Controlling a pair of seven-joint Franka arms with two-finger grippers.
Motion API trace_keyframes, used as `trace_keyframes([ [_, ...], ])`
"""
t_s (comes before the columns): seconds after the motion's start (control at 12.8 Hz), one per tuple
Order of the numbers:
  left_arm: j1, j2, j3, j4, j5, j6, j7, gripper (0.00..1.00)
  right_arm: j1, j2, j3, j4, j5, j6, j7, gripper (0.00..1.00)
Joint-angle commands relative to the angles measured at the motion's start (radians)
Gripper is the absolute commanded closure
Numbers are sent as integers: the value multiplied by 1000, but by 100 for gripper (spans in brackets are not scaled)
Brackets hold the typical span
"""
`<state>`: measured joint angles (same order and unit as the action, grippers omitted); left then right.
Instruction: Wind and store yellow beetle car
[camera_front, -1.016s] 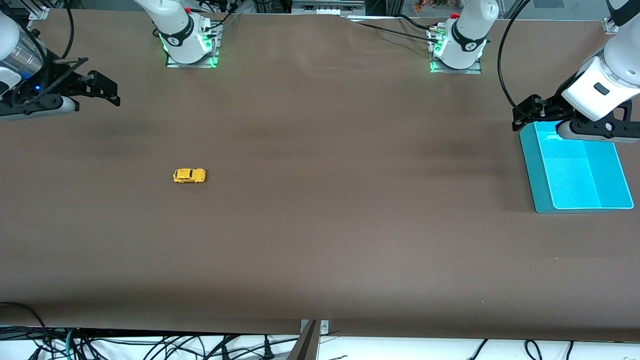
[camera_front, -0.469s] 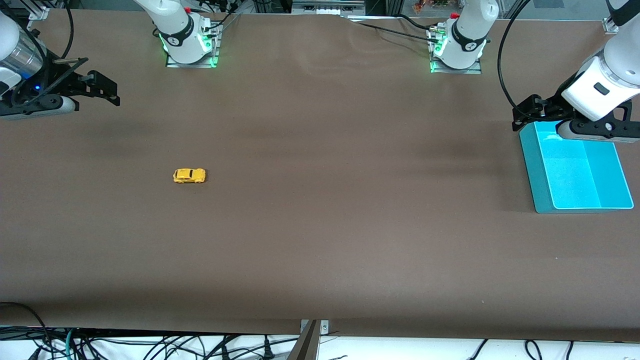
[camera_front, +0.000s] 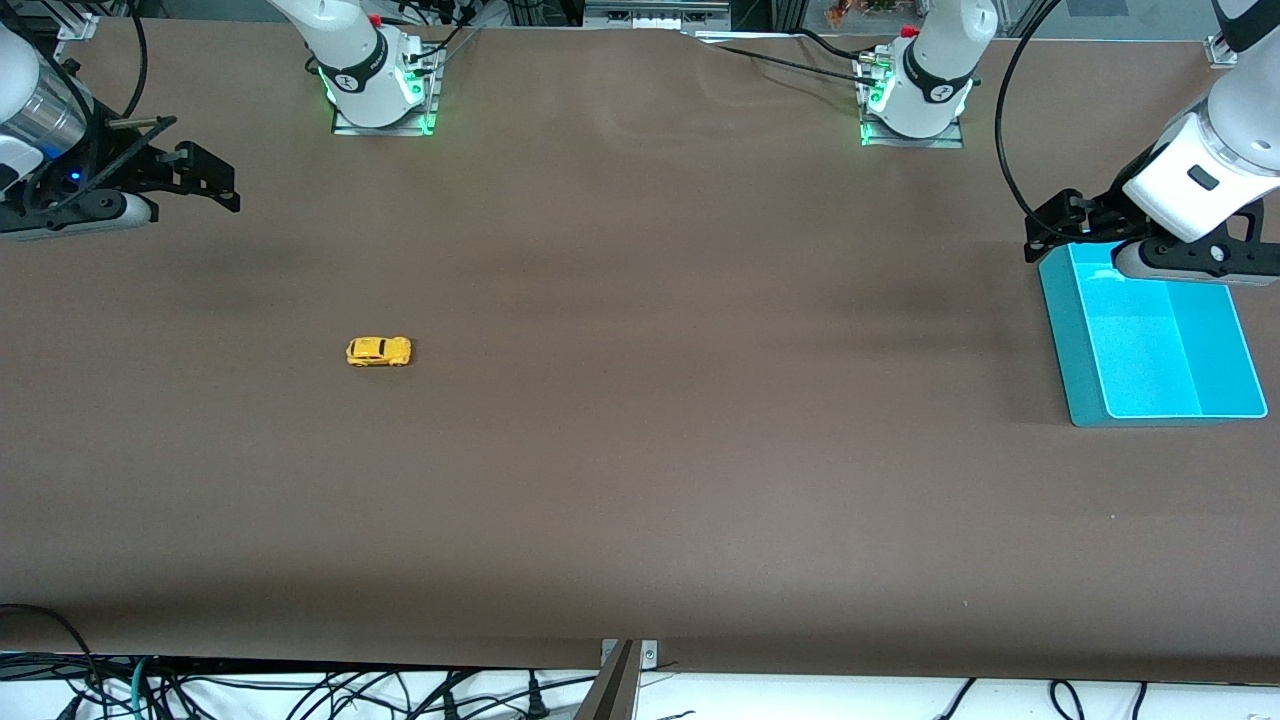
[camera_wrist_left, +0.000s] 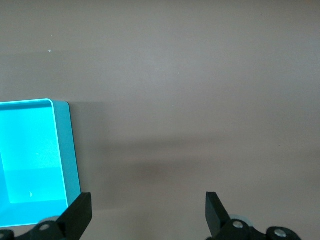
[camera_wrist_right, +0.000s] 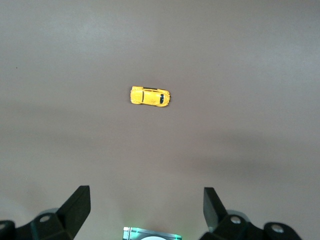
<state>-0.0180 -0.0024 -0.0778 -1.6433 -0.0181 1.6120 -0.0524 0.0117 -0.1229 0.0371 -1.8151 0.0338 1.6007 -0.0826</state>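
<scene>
The yellow beetle car (camera_front: 379, 351) sits alone on the brown table, toward the right arm's end. It also shows in the right wrist view (camera_wrist_right: 150, 96), lying apart from the fingers. My right gripper (camera_front: 210, 180) hangs open and empty above the table's edge at the right arm's end, well away from the car; in its wrist view (camera_wrist_right: 147, 207) the jaws stand wide apart. My left gripper (camera_front: 1050, 228) is open and empty over the farther rim of the cyan bin (camera_front: 1065, 340); its wrist view (camera_wrist_left: 148, 210) shows wide jaws over the bin's side and bare table.
The cyan bin shows empty, also in the left wrist view (camera_wrist_left: 70, 150). The two arm bases (camera_front: 380, 90) (camera_front: 912, 100) with green lights stand along the farther edge. Cables hang below the table's nearer edge.
</scene>
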Motion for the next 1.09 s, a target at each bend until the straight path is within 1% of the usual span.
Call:
trace_keyframes([
  [0.0, 1, -5, -7, 11, 27, -15, -4, 0, 1, 11, -2, 28, -11, -25, 12, 0],
  [0.31, 1, -5, -7, 11, 26, -15, -4, 0, 1, 12, 1, 10, -15, -25, 17, 0],
  [0.47, 1, -5, -5, 11, 27, -15, -4, 0, 1, 17, 6, -28, -15, -2, 17, 0],
  [0.62, 1, -5, -7, 11, 26, -15, -4, 0, 1, 19, 6, -111, -15, 92, 6, 0],
  [0.86, 1, -5, -7, 11, 26, -15, -4, 0, 2, 19, 7, -232, -15, 194, 4, 0],
  [1.02, 1, -5, -7, 11, 26, -15, -6, 0, 2, 19, 23, -335, -17, 313, 3, 0],
])
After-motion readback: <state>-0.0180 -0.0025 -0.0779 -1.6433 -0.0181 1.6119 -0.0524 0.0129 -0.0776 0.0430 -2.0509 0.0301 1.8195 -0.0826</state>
